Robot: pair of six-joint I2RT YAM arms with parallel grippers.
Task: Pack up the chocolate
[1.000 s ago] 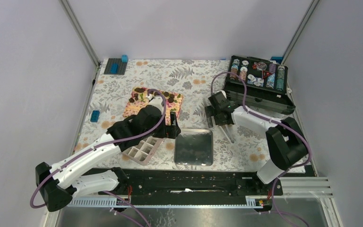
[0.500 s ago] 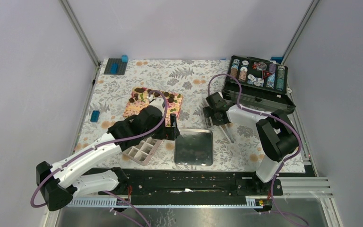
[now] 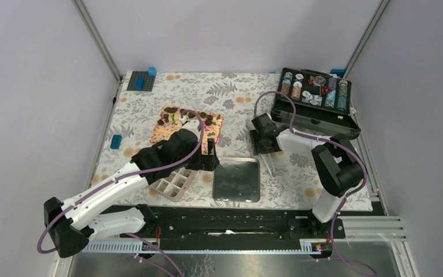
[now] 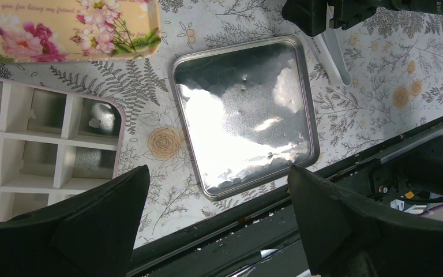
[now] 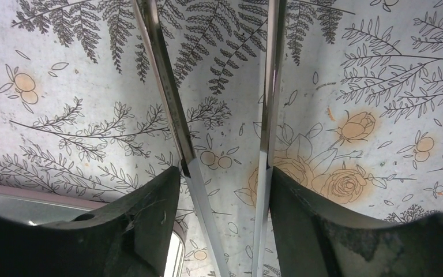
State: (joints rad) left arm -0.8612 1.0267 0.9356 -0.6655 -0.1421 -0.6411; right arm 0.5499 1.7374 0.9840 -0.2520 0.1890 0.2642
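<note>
Chocolate point(image 3: 209, 121): axis unreadable | left hand point(image 4: 216, 184) spread | right hand point(image 5: 224, 173) pinching tongs point(image 5: 167, 86)

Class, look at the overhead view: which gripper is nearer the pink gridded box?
Left. The left gripper hovers open beside the pink gridded box, over the gap between it and the silver tray. The right gripper, holding metal tongs, sits beyond the tray's far right corner.

Plain pale lilac walls point(image 3: 231, 34) close the cell at 9, 12 and 3 o'clock, with slanting aluminium posts point(image 3: 98, 40) in the far corners. The evenly lit worktop point(image 3: 231, 92) wears a cloth printed with grey ferns and orange flowers. A black rail point(image 3: 225, 222) runs along 6 o'clock.
</note>
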